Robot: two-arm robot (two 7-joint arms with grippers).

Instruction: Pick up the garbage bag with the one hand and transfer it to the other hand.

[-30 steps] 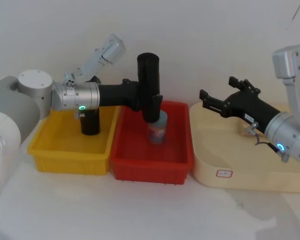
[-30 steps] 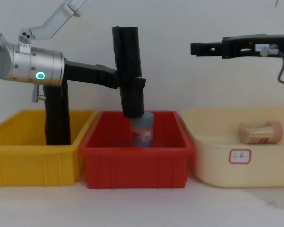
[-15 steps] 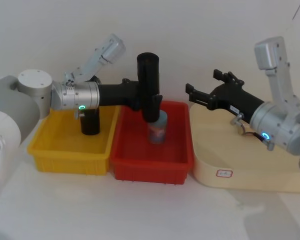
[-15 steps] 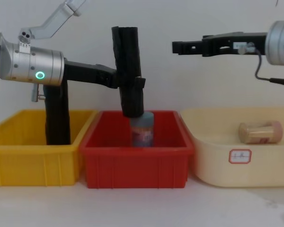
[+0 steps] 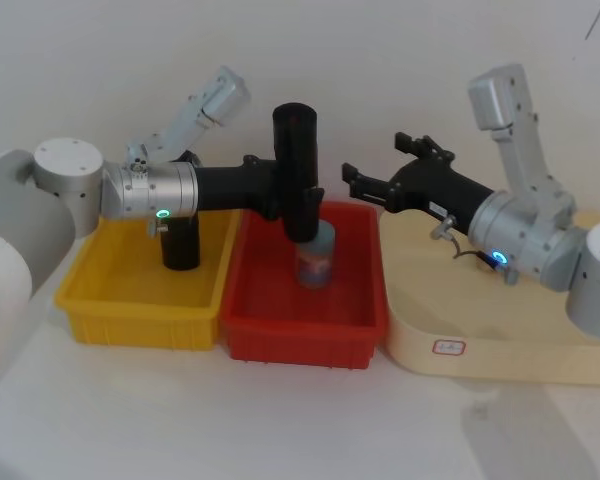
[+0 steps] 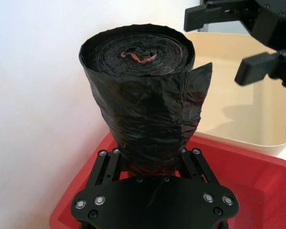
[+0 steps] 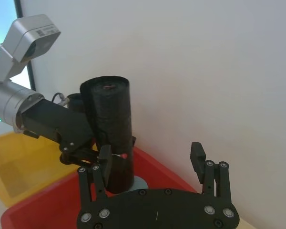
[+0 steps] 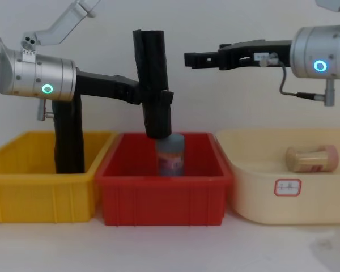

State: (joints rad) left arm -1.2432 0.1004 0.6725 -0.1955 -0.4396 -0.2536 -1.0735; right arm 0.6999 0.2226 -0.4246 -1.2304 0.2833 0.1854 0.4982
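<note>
Working above three containers in a row: yellow bin [image 5: 140, 320] on the left, red bin [image 5: 300, 340] in the middle, tray [image 5: 480, 345] on the right. Reaching in level from the left with the left gripper [image 8: 160, 99], clamped tight across the lower middle of the bag [image 8: 148, 56]. Holding that bag nearly upright over the red bin, with its long axis vertical and its top half bare. Facing it from the right with the right gripper [image 5: 373, 162], fingers spread wide, level with that bare upper half, near but not touching. Probably needs only a short straight push leftward to straddle the bag above the left gripper's hold. Ignoring a second roll [image 5: 180, 245] standing in the yellow bin and a jar [image 8: 170, 154] close under the bag's bottom end.
</note>
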